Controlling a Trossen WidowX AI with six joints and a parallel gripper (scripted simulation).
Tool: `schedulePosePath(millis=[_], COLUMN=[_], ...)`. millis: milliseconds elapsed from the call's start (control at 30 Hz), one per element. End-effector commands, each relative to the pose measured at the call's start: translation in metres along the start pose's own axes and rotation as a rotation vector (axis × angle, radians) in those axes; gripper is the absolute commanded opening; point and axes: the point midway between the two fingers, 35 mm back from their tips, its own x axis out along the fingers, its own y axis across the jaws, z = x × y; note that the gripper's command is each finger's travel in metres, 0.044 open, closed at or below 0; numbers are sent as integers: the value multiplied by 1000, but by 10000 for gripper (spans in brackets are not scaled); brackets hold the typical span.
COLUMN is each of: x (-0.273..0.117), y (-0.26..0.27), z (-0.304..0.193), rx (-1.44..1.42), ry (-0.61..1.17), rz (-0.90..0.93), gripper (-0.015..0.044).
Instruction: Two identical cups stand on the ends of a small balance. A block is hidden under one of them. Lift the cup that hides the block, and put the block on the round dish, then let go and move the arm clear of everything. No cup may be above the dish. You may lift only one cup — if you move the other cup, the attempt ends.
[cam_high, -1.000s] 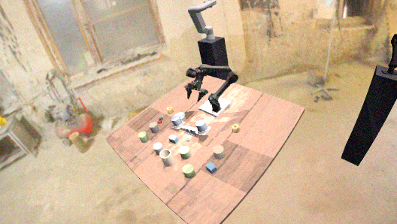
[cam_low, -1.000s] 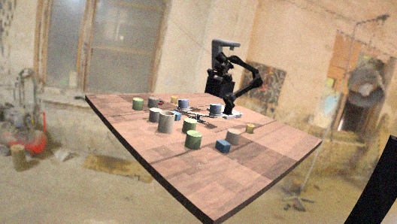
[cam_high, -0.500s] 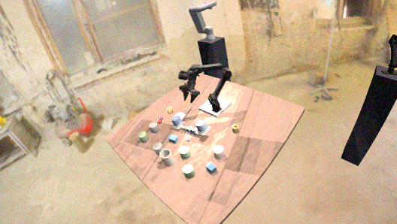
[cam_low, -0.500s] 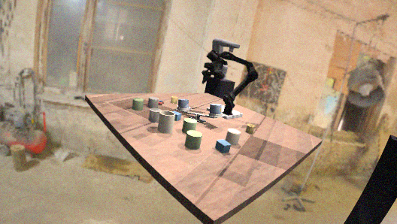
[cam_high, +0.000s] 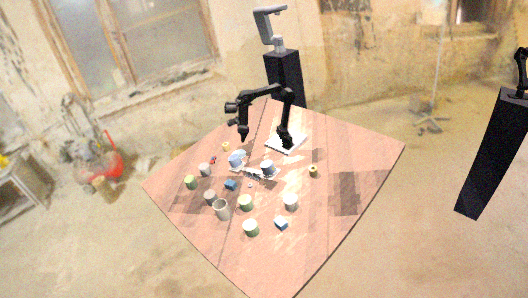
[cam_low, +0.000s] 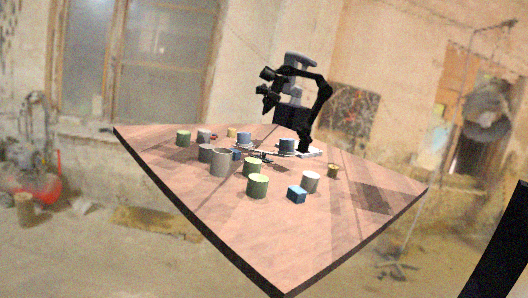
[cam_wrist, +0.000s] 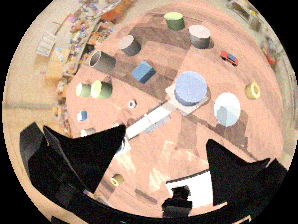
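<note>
Two blue cups stand on the ends of the balance (cam_wrist: 150, 121). The far-end cup (cam_high: 235, 161) (cam_low: 244, 138) (cam_wrist: 190, 89) is in full view from the wrist. The other cup, nearer the arm's base (cam_high: 268, 167) (cam_low: 286, 145), is mostly hidden behind a finger in the wrist view. No block shows under either cup. The pale round dish (cam_high: 240, 152) (cam_wrist: 227, 109) lies just beyond the far-end cup, with nothing visible on it. My gripper (cam_high: 244, 138) (cam_low: 267, 111) (cam_wrist: 168, 137) is open and empty, high above the table on the base side of the balance.
Blue blocks (cam_high: 230, 185) (cam_high: 281, 223), green cylinders (cam_high: 245, 202) (cam_high: 251, 228) and grey ones (cam_high: 210, 197) (cam_high: 290, 202) stand in front of the balance, with a tall hollow cup (cam_high: 221, 209). A red toy car (cam_wrist: 230, 58) and yellow ring (cam_wrist: 253, 90) lie near the dish.
</note>
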Motion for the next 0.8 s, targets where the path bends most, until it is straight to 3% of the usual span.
schedulePosePath(millis=[0,767], x=[11,93], y=[-3,-20], z=[13,63], rx=[130,750], ry=[39,140], rz=[-48,-365], gripper=[440,440])
